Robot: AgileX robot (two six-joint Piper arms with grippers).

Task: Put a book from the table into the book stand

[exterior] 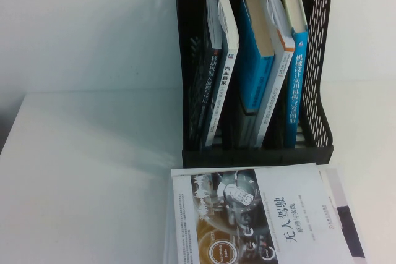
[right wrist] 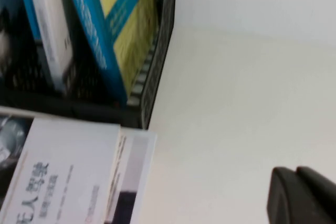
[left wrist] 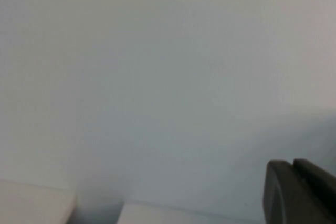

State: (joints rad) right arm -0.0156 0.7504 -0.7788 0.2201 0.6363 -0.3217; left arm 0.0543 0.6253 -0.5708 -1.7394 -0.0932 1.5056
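The book point(exterior: 266, 214), white with a black title and a dark round graphic with orange, lies flat on the white table point(exterior: 93, 171) just in front of the book stand point(exterior: 253, 154). It lies on top of another book point(exterior: 344, 214). The black stand holds several upright books, some with blue spines. Neither arm shows in the high view. My right gripper point(right wrist: 295, 172) is shut and empty, over bare table to the right of the book point(right wrist: 63, 177) and the stand point(right wrist: 157, 72). My left gripper point(left wrist: 292, 164) is shut and empty, over bare white surface.
A wall rises behind the stand. The table's left edge point(exterior: 12, 128) shows at the far left. The stand's left slot holds two books point(exterior: 216, 72) leaning together. Bare tabletop lies left of the stand and the book.
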